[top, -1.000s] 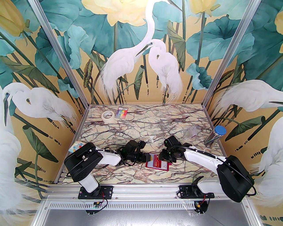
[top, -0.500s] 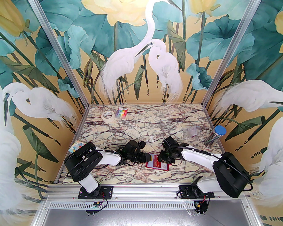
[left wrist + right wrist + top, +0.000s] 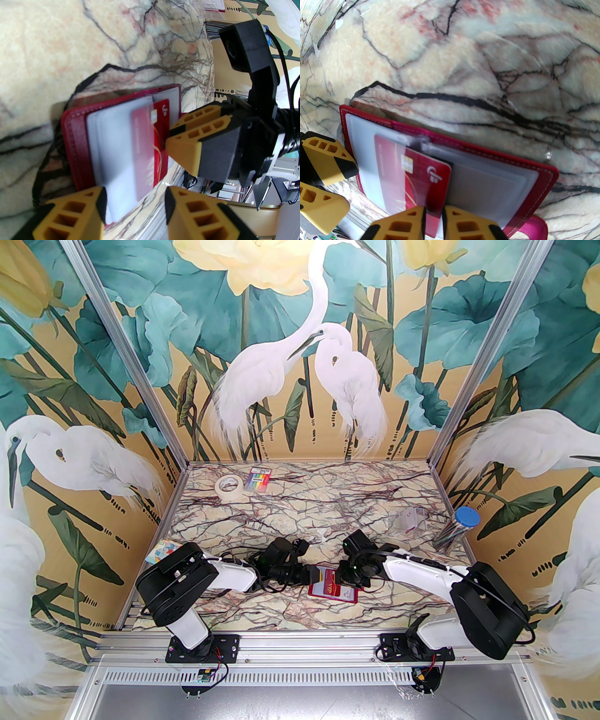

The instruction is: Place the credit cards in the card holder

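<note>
From above, the card holder (image 3: pixel 335 592) lies open on the table, just under the left gripper (image 3: pixel 316 573) and right gripper (image 3: pixel 341 576).

Left wrist: your left jaws stand apart, the holder's near corner between them.

Right wrist: your right jaws pinch the red card (image 3: pixel 426 178), which sits half inside a clear sleeve (image 3: pixel 368 145).

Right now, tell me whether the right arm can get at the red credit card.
Probably yes: the right tool flanks the edge of the red credit card, which sticks out of a clear sleeve of the open card holder; nothing between.
</note>
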Tool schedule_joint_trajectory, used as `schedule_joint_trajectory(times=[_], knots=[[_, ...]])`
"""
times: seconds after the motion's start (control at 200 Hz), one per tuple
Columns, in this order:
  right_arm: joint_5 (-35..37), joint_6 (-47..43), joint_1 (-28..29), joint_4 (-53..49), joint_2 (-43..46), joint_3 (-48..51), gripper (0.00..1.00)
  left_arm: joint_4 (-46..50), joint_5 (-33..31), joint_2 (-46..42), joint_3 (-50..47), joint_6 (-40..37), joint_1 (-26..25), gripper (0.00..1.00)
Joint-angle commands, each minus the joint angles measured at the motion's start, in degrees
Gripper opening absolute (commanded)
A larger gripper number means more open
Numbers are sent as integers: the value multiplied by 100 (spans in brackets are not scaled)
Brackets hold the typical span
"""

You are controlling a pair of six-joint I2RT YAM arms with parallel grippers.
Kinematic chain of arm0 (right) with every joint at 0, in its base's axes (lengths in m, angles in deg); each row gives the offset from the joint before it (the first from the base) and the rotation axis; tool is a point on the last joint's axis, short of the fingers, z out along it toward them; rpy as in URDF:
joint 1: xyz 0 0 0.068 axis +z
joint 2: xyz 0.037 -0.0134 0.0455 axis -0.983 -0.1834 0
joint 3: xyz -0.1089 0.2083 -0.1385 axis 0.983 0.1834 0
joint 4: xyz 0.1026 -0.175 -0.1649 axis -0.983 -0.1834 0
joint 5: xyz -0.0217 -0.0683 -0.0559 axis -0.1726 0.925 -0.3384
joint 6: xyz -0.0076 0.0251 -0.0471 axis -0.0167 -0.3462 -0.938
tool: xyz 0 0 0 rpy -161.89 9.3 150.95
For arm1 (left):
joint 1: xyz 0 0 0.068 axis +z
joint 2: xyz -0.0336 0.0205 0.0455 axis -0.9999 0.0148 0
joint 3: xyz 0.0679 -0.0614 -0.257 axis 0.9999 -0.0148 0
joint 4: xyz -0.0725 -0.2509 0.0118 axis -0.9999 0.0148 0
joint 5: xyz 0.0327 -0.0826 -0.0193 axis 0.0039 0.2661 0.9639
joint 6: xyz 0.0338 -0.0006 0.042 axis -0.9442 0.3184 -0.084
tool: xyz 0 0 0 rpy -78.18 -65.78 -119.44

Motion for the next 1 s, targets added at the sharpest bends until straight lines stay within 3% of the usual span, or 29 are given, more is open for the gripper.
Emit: schedule_joint_trajectory(times=[0.0,0.995], knots=[[116,61,66,-62,-88,-165,19,230,-151,180,40,-139,-48,46],[160,104,319,-97,-325,-436,18,230,-142,194,50,-138,-50,46]])
